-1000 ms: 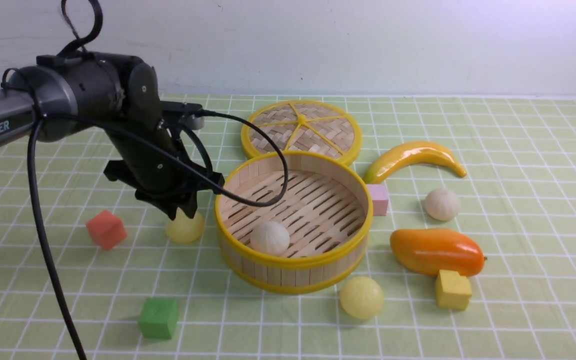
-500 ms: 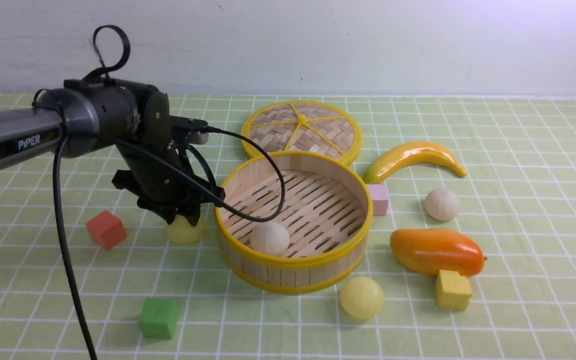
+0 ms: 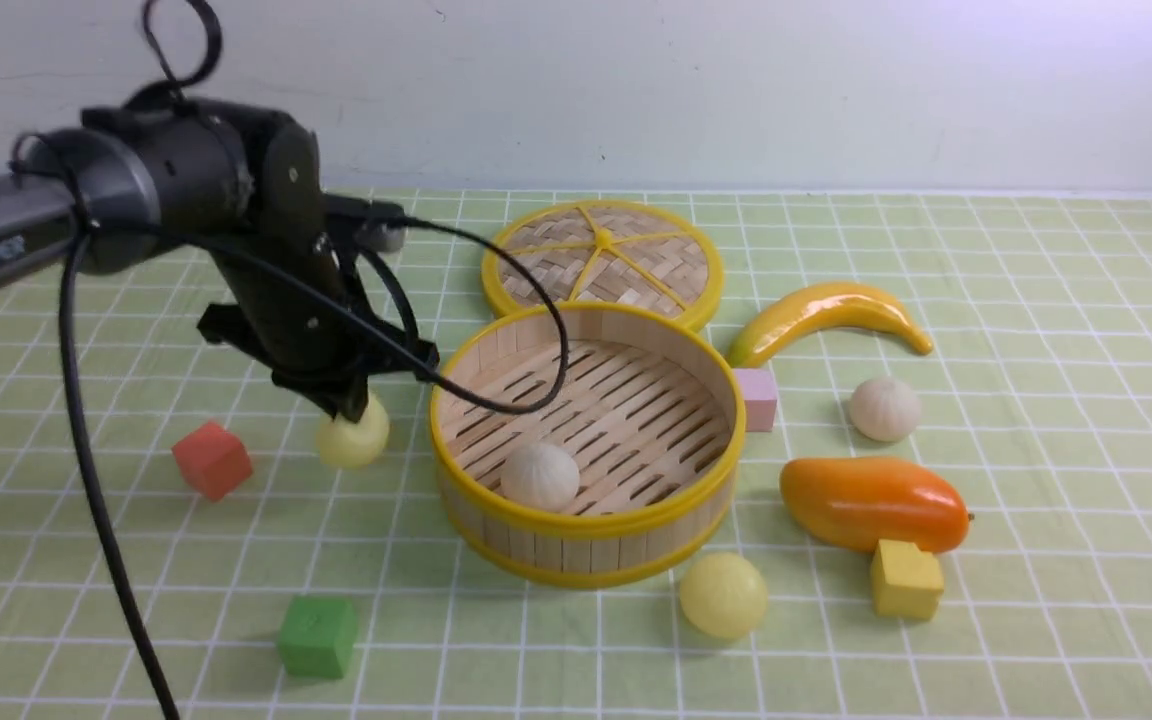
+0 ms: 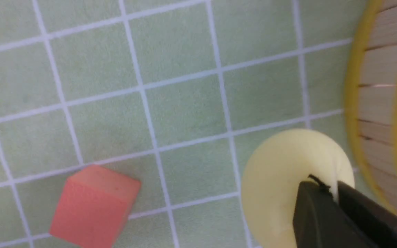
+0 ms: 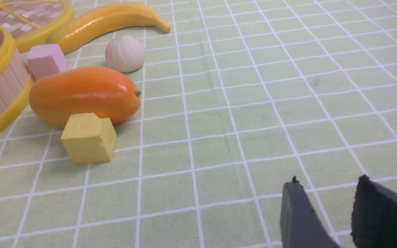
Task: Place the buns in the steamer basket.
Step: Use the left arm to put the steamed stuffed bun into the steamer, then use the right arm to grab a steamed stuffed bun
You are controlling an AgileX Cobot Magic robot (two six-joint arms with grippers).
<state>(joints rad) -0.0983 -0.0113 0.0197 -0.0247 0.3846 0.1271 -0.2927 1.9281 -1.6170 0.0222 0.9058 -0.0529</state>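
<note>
left gripper (image 3: 350, 408): clamped tight on top of pale yellow round toy bun (image 3: 351, 443), just left of round bamboo steamer basket (image 3: 576, 550)
right gripper (image 5: 328, 182): jaws apart, empty, over green checked tabletop (image 3: 1036, 300)
in basket: one off-white pleated bun (image 3: 539, 476)
on tabletop: second off-white bun (image 3: 884, 408) right of basket; second pale yellow bun (image 3: 723, 595) at its near side

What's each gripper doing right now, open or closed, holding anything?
Left gripper: shut, pinching the pale yellow bun.
Right gripper: open, holding nothing.
</note>
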